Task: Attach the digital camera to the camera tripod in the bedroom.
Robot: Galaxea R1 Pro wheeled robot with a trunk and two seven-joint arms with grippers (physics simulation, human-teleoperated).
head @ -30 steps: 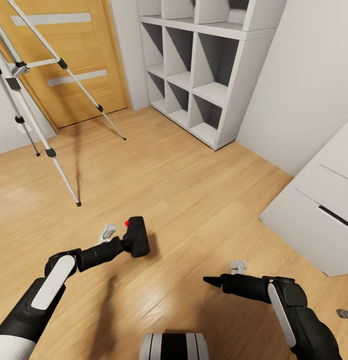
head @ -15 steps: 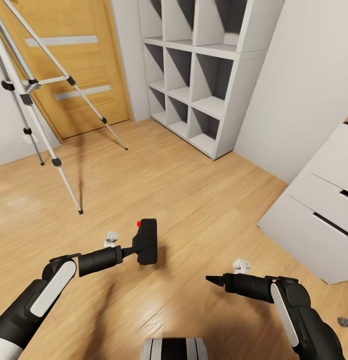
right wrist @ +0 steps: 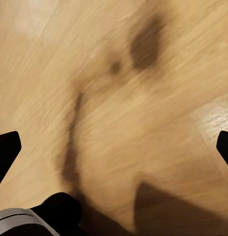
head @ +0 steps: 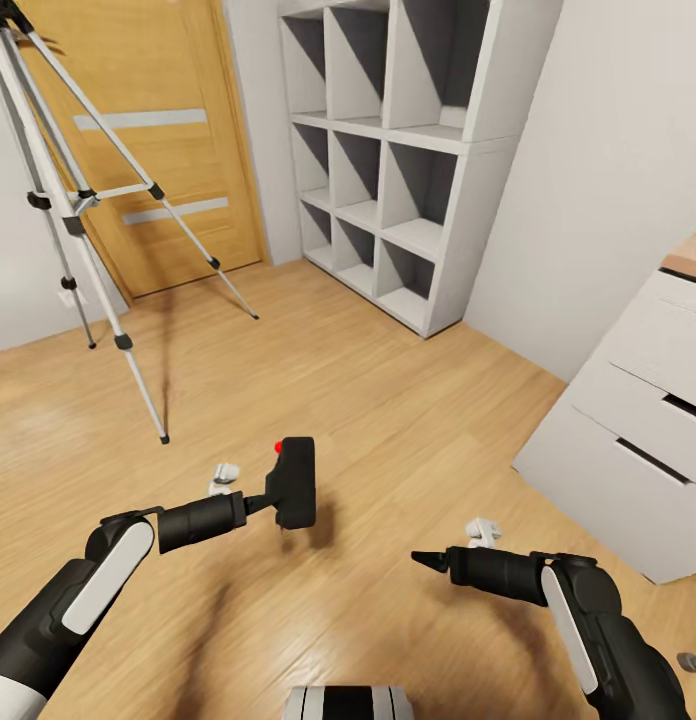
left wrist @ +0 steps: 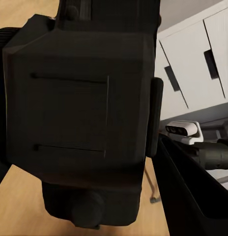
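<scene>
Head view has my left gripper [head: 273, 497] clamped on the digital camera [head: 295, 481], held above the wood floor [head: 388, 420], with the camera tripod [head: 83, 215] well apart, ahead and to the left by the door [head: 153, 140]. My right gripper [head: 428, 560] hangs empty; in the right wrist view its tips sit wide apart. To mount it well, I judge I should roll closer, raise the camera level and bring its base down onto the tripod's top. That top is cut off at the frame edge, so the mounting plate is unseen. Left wrist view gives a dark, close camera body, detail hard to read.
</scene>
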